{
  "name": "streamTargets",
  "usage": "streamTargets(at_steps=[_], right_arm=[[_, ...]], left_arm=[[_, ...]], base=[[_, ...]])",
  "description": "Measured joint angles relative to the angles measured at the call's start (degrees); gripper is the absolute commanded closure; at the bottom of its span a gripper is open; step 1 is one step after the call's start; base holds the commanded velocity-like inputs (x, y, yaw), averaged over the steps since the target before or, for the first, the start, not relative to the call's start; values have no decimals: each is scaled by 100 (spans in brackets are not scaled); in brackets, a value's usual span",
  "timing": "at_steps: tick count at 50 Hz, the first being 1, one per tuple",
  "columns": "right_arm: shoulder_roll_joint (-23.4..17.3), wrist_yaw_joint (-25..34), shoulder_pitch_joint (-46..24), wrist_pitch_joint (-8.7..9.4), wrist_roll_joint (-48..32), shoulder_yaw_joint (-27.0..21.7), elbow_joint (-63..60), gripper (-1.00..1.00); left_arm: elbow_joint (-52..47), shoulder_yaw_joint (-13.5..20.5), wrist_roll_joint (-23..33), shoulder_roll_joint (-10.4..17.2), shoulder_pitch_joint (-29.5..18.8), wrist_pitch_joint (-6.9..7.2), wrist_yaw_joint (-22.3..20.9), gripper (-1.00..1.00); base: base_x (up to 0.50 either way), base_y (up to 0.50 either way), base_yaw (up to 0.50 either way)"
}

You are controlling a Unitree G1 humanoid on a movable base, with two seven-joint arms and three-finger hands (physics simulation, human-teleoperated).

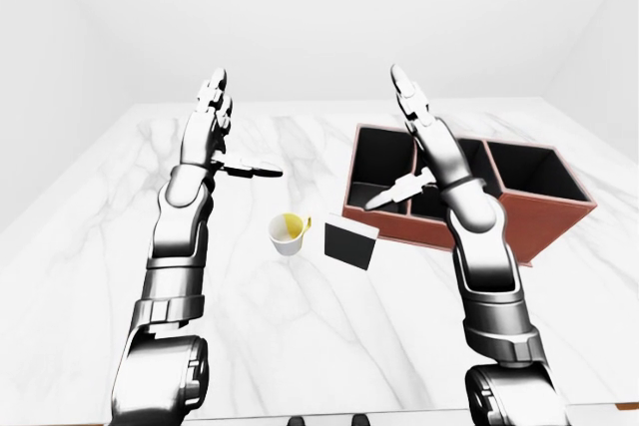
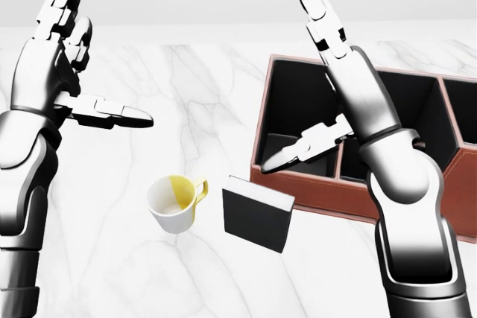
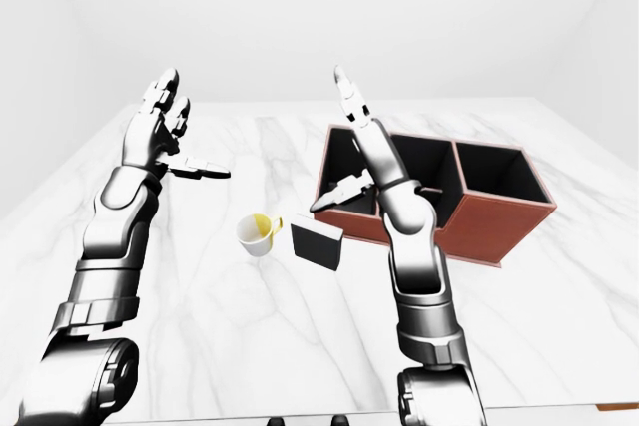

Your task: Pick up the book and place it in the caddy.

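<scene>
A small black book (image 2: 257, 217) stands upright on the white marble table (image 2: 186, 94), just in front of the left end of the caddy (image 2: 328, 184), a red-brown box with black compartments. My right hand (image 2: 313, 72) is raised above the caddy's left compartments, fingers straight, thumb out, empty. My left hand (image 2: 74, 57) is raised at the upper left of the head view, open and empty, well away from the book.
A white mug with a yellow inside (image 2: 175, 202) stands on the table just left of the book. The table's near edge shows at the bottom of the left-eye view (image 1: 329, 411). White walls stand behind the table.
</scene>
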Motion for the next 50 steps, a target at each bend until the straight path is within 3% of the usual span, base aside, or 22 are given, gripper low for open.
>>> streamTargets(at_steps=[19,38,50], right_arm=[[212,-157,282,0,-784,221,-159,-100],[631,-109,812,0,-2304,724,-501,-100],[877,-544,1241,0,-3055,975,-248,-100]], left_arm=[[-273,59,-70,52,109,0,37,-100],[-658,88,-131,41,306,0,6,-100],[-726,100,-181,27,383,0,-41,-100]], base=[[0,0,0],[0,0,0],[0,0,0]])
